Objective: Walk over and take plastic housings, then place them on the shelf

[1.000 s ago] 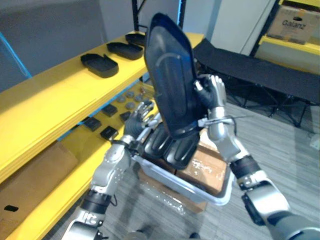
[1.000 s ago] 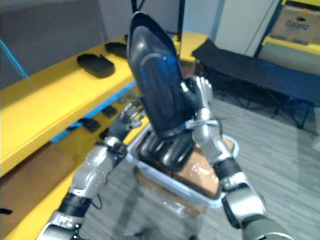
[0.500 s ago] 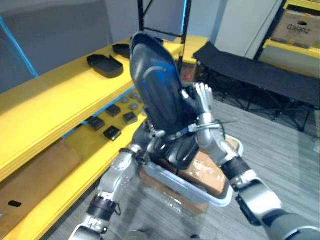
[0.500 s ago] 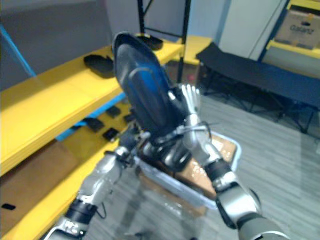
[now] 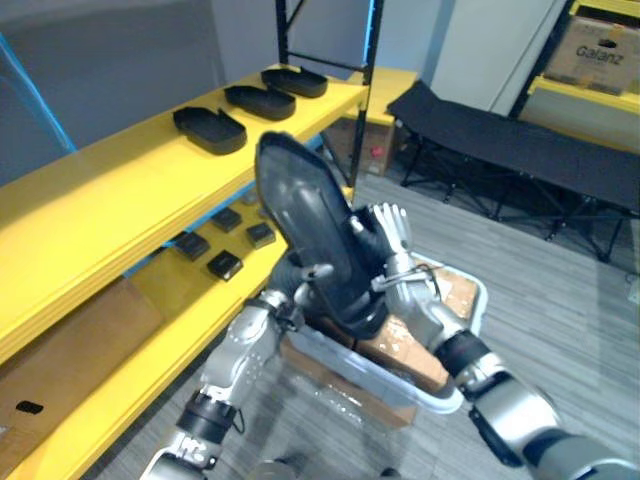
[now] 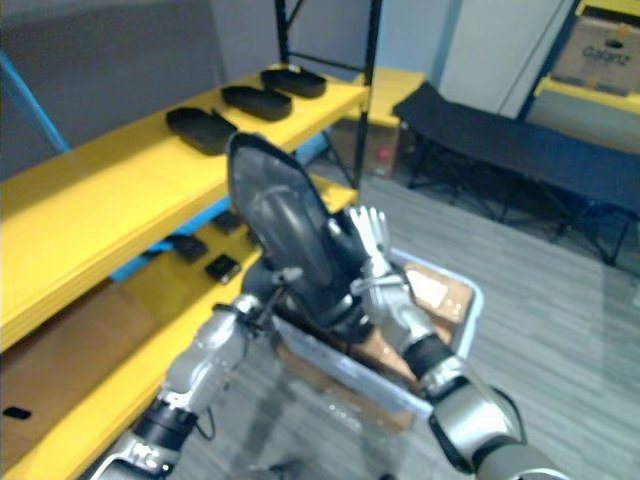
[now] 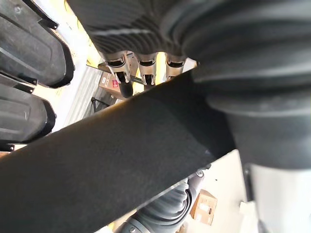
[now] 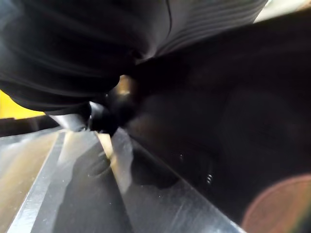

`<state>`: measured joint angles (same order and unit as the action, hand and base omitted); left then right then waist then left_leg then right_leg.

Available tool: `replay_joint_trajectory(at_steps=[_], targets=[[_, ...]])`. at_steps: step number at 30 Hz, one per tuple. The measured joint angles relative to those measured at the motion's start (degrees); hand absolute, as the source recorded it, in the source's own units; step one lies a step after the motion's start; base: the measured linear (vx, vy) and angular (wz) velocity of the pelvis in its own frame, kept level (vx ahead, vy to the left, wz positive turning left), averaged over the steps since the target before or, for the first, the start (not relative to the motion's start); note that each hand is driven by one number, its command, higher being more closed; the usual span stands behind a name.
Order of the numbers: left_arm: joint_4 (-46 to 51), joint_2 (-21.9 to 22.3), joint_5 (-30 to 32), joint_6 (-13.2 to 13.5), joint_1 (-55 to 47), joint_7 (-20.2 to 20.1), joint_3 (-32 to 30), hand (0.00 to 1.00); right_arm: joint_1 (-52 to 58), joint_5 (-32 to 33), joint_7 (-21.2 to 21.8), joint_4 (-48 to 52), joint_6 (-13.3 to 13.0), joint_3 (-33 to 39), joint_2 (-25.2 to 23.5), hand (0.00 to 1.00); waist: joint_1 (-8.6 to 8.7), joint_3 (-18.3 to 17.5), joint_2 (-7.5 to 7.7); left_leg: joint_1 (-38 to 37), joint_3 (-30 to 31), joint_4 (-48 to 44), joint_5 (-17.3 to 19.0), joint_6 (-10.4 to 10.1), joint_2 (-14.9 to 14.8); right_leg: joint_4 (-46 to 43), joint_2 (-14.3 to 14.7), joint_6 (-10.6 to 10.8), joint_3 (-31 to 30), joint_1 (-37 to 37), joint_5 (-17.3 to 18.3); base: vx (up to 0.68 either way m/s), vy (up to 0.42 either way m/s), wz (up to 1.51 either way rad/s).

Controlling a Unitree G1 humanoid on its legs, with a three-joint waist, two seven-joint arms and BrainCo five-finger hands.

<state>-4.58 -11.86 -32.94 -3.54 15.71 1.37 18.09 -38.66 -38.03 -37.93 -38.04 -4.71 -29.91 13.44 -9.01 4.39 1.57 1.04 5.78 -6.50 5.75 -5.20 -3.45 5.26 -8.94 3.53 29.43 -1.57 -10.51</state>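
Black oval plastic housing (image 5: 300,220), upright above white bin (image 5: 440,400): pressed between flat-fingered right robot hand (image 5: 392,240) and left robot hand (image 7: 140,62) (grip indiscernible), probably too broad for one.

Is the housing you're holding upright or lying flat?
Upright, tilted: the black housing stands on end between the left hand and right hand, above the bin.

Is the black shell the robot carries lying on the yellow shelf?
No, the black housing is tilted up between the left robot hand and right robot hand, above the grey bin.

Warehouse, yellow racking (image 5: 110,190), boxed stock (image 5: 597,50)
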Motion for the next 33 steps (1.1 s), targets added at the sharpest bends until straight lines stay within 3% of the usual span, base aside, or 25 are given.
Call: replay_joint_trajectory(at_steps=[13,17,21,26,33], targets=[[-3.62,-0.13,11.81,1.35,-2.82,5.34,-0.28,1.00,3.45,1.36,-7.48,-0.05,-1.73,-2.48,-0.76,1.00,-1.26,-2.16,-0.71,0.04,0.15,-0.03,0.00,-0.03,0.01,0.01,0.03,-0.05,0.13,-0.03,0.05,0.00,-0.001,0.00],[-3.59,-0.12,16.41,3.57,-3.50,9.68,-1.89,1.00,3.87,2.19,-8.49,3.25,-1.88,-3.35,-0.79,1.00,-1.22,-2.19,-0.67,0.02,0.14,-0.02,-0.03,-0.08,-0.06,0.01,0.08,-0.09,0.12,-0.02,0.08,0.00,0.000,0.00],[-1.61,-0.14,20.35,6.16,-4.07,12.61,-3.08,1.00,4.53,5.30,-8.84,6.34,-3.95,-3.16,-0.98,1.00,-1.23,-2.19,-0.67,-0.01,0.07,0.05,-0.03,-0.08,-0.06,0.00,0.07,-0.09,0.07,-0.01,0.08,0.00,0.000,0.00],[1.03,-0.09,20.31,9.70,-4.76,14.20,-4.01,1.00,5.11,5.75,-11.04,9.81,-6.93,-2.66,-1.48,1.00,-1.21,-2.19,-0.67,-0.01,-0.09,0.13,-0.02,-0.08,-0.06,0.00,0.09,-0.09,-0.15,0.17,0.08,0.00,0.000,0.00],[2.94,0.22,20.35,13.22,-4.92,16.57,-4.43,1.00,5.81,7.00,-10.15,12.91,-10.37,-1.24,-1.82,1.00,-1.23,-2.19,-0.66,-0.02,-0.51,0.26,-0.01,-0.06,-0.07,0.01,0.10,-0.09,-1.04,0.51,0.06,0.00,-0.001,-0.02]])
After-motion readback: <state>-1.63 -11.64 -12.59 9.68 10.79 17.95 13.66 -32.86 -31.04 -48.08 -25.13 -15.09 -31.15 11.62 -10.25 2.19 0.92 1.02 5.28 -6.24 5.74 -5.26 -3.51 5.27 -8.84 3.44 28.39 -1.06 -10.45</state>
